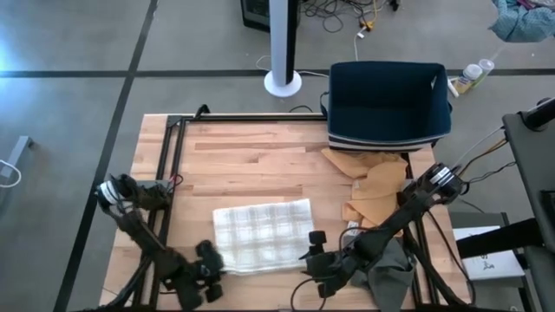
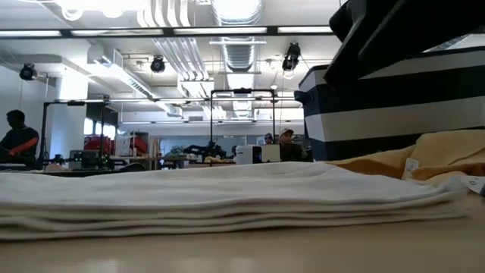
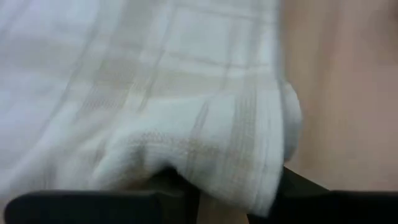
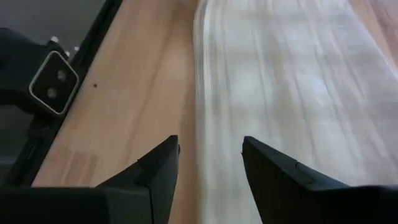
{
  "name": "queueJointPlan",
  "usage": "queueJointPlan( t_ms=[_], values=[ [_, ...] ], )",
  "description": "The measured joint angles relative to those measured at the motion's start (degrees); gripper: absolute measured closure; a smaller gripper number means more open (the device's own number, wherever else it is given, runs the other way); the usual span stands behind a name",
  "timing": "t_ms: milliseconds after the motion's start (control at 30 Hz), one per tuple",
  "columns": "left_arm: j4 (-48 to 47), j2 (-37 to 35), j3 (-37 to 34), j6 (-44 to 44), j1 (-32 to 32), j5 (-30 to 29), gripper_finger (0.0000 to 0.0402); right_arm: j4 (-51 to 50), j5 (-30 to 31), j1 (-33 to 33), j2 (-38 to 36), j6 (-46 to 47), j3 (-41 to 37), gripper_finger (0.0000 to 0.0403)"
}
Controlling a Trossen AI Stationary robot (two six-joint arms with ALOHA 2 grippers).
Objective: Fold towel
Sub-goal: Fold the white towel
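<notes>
A white plaid towel (image 1: 263, 234) lies folded flat in several layers on the wooden table; the low view shows the stacked towel (image 2: 227, 201) edge-on. My left gripper (image 1: 208, 263) is at the towel's near-left corner and is shut on it; in the left wrist view the towel (image 3: 155, 81) fills the left and middle of the picture. My right gripper (image 1: 314, 253) is open at the towel's near-right corner. In the right wrist view my right gripper (image 4: 210, 155) has its fingers raised above the towel's long edge (image 4: 205, 93), touching nothing that I can see. My left gripper pinches the towel's near-left corner (image 3: 211, 155) between its two fingers (image 3: 93, 208). It comes in low from the table's near-left side. The cloth bunches up into a thick fold of several layers just ahead of the fingers. The rest of the towel lies on the table.
A dark blue bin with a striped base (image 1: 388, 104) stands at the far right. Tan cloths (image 1: 377, 186) lie in front of it, and a grey cloth (image 1: 390, 269) lies under the right arm. A black frame (image 1: 169, 173) runs along the table's left side.
</notes>
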Motion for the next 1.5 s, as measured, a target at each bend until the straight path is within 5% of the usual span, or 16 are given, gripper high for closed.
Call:
queueJointPlan(
  t_ms=[233,567,900,1500],
  values=[
    [0.54,0.01,4.06,14.12,4.76,4.31,0.0315,16.06,-0.04,-0.32,6.13,-1.96,0.30,0.0223],
    [-13.34,-1.15,8.06,7.35,0.55,13.06,0.0315,20.67,-0.24,-6.03,22.92,-4.18,18.12,0.0223],
    [-14.10,-1.28,5.98,-1.44,-3.48,0.01,0.0315,7.32,-4.10,-9.32,33.24,-4.62,36.95,0.0222],
    [-13.44,-1.33,4.81,1.07,-2.42,-1.65,0.0315,5.34,-4.54,-10.18,38.71,-3.66,44.46,0.0234]
  ],
)
